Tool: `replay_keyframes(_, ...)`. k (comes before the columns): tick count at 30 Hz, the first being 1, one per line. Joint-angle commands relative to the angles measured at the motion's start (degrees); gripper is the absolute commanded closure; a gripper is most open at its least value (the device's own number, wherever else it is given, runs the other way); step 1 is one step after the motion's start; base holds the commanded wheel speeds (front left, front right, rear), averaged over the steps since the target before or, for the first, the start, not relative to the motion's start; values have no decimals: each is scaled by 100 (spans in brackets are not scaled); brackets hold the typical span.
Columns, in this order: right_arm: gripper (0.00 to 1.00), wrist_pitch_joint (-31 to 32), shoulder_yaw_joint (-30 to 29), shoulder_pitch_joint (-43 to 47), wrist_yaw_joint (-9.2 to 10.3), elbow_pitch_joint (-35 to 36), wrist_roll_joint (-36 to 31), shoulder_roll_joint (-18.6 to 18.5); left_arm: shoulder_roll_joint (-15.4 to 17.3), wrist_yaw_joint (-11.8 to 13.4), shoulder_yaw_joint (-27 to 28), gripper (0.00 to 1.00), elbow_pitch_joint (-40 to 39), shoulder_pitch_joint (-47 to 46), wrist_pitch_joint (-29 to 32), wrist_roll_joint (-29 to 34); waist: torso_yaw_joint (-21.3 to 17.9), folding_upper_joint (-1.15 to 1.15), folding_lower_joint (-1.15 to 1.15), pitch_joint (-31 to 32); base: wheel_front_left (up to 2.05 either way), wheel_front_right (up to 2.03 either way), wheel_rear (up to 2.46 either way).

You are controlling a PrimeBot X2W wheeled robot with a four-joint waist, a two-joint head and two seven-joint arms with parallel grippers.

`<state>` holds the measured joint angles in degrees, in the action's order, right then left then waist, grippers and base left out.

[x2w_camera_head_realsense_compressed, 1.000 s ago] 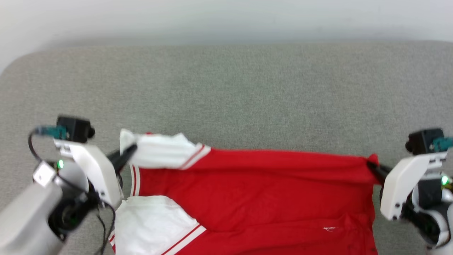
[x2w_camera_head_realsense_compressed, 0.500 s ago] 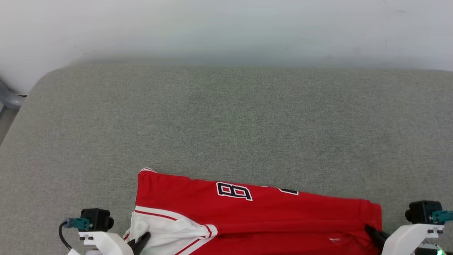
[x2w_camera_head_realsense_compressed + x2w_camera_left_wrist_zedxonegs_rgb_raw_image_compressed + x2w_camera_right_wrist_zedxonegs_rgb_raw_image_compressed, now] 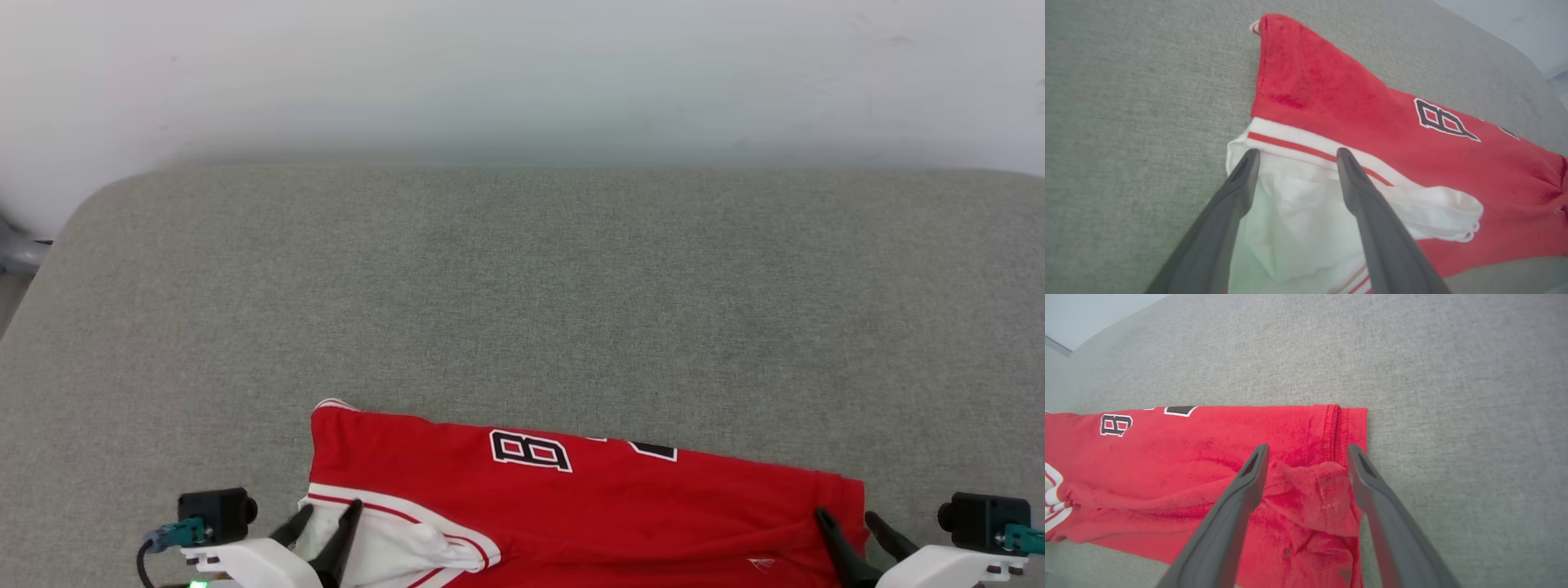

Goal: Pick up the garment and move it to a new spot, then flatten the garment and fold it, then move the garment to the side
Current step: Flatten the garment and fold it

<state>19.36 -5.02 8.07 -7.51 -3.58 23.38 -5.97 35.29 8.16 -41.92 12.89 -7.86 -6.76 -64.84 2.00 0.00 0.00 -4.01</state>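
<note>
the garment (image 3: 588,498) lies along the near side of the grey padded bench (image 3: 522,286). its red body is stretched left to right, with the black numerals (image 3: 529,451) facing up on its far strip and a broad stretch of bench between it and the pale wall (image 3: 522,73). the left pincer (image 3: 332,506) stands spread over the white sleeve (image 3: 1306,212) at the left end, pinching nothing. the right pincer (image 3: 844,514) is spread too, its fingers either side of a raised pucker of red cloth (image 3: 1314,490) by the right hem, gripping nothing.

what worries me from here is the folding. the sleeve is crumpled and lumped on itself, not laid flat (its edge curls over in a thick roll), so a fold made over it would likely trap the lump and come out lopsided. the pucker at the right would do the same. if either pincer closes low it may nip both layers, or only the top one, and drag the whole piece askew. the garment also seems to sit close to the near edge, so a pull toward the robot could slide part of it off the bench.
</note>
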Motion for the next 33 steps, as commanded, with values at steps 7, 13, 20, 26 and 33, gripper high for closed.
replay_keyframes(7, 0, 289, -198, 26, 4, 474, -58, -62, -48, 195, 316, 0, -228, -164, -771, 717, -59, 0, 0, 134, 0, 0, 0)
replay_keyframes(13, 0, 1265, -577, 16, 4, 651, -181, -164, -341, 320, 901, 0, -636, -230, -850, 1628, 67, 0, 0, 166, 0, 0, 0)
replay_keyframes(20, 0, 2007, -804, -95, 4, 796, -219, -246, -843, 194, 1810, 0, -1120, 54, -847, 2719, 292, 0, 0, 62, 0, 0, 0)
replay_keyframes(26, 0, 2258, -847, -125, 4, 779, -255, -144, -1168, -22, 2168, 0, -1382, 291, -847, 3351, 522, 0, 0, -102, 0, 0, 0)
replay_keyframes(33, 0, 2430, -818, -82, 4, 434, -223, 50, -1439, -259, 2358, 0, -1549, 484, -848, 3732, 673, 0, 0, -314, 0, 0, 0)
